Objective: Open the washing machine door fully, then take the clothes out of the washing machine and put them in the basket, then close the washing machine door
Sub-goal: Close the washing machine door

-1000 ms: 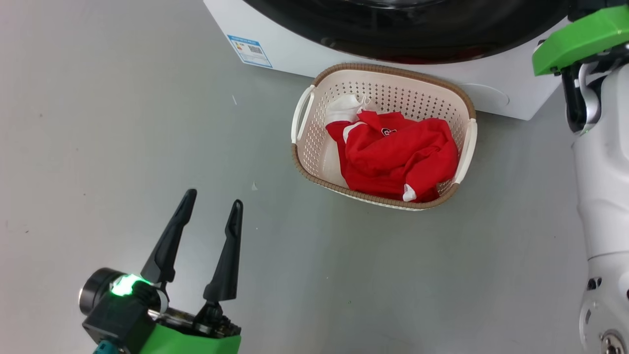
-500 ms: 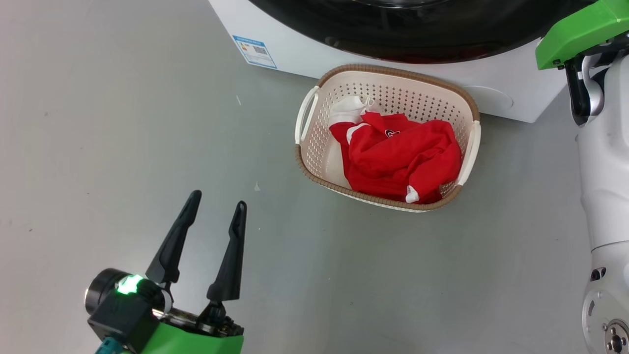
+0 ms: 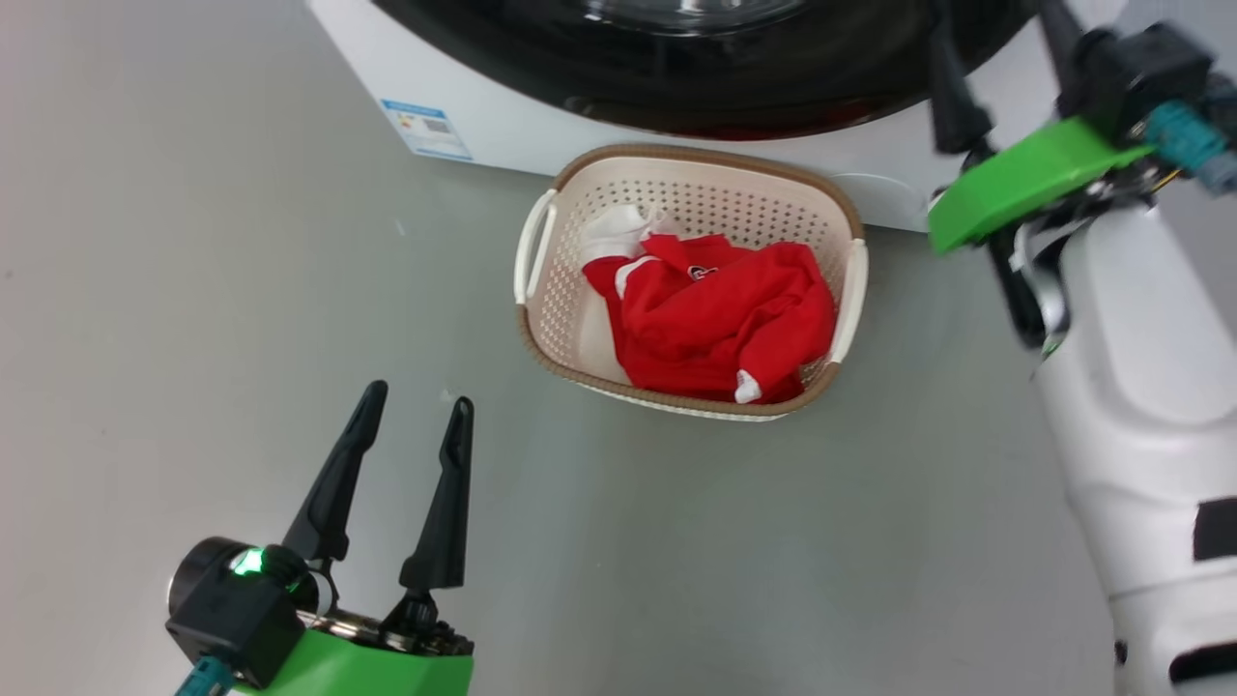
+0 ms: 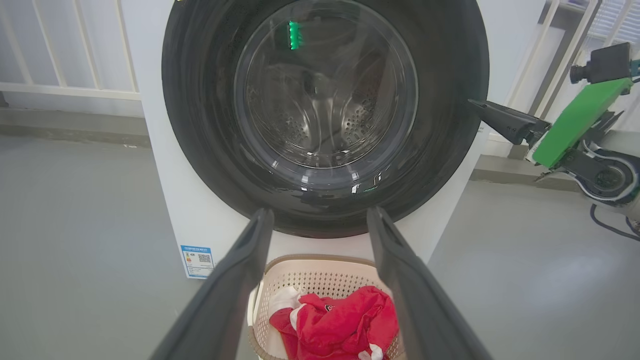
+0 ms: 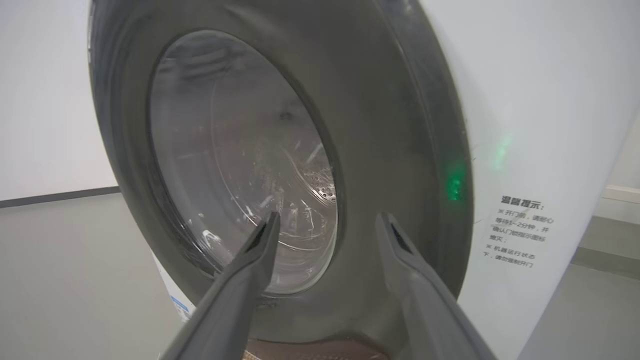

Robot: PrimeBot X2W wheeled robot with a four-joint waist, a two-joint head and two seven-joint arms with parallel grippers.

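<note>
The jaws of the left gripper [image 3: 418,394] are spread with nothing between them, and so are those of the right gripper [image 5: 328,215]. The left wrist view takes in most of the washing machine door [image 4: 200,125], lying flat against the front of the washing machine [image 4: 160,200], with the steel drum visible through its glass. The head view catches just the door's lower arc. The right wrist view adds a printed notice [image 5: 520,230] on the machine's white front beside the door.

The basket [image 3: 696,159] sits on the floor [image 3: 193,242] right at the machine's base, its long axis along the machine's front and a handle at each short end. The clothes [image 3: 715,319] lie bunched inside it.

The left arm is held low, well out from the machine, fingers pointing at it. The right arm is raised at the machine's right side, fingers aimed slantwise at the door.
</note>
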